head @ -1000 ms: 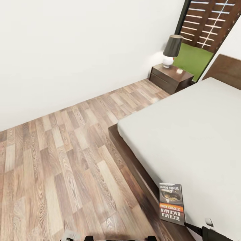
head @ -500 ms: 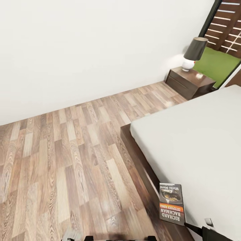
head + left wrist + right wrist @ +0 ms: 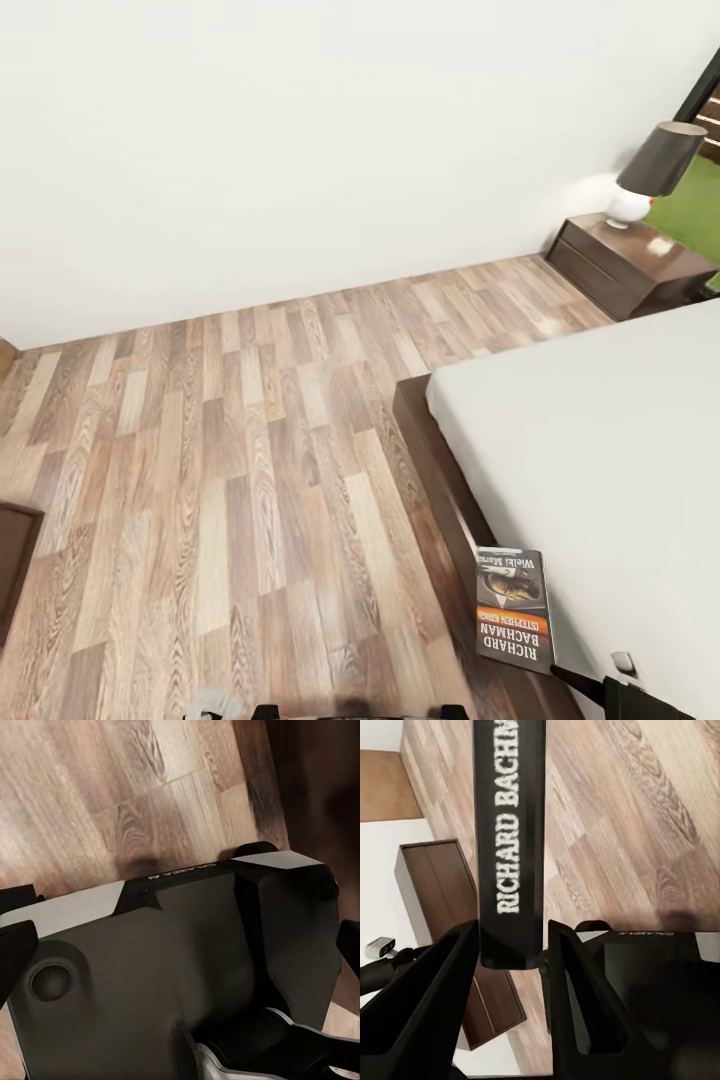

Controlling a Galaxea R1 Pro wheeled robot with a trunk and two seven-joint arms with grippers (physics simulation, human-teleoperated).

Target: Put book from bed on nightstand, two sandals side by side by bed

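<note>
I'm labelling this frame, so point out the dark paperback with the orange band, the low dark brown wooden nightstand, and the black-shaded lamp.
dark paperback with the orange band [image 3: 514,607], head view, cover centre.
low dark brown wooden nightstand [image 3: 600,270], head view, drawer front.
black-shaded lamp [image 3: 662,157], head view, shade.

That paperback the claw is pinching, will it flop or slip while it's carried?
The book looks thick with a glossy dark cover, so it could slide a little between the right claw fingers. It is pinched at one end along the spine, and the spine stays straight, so it probably holds fairly stiff. Being small, it is likely light.
</note>
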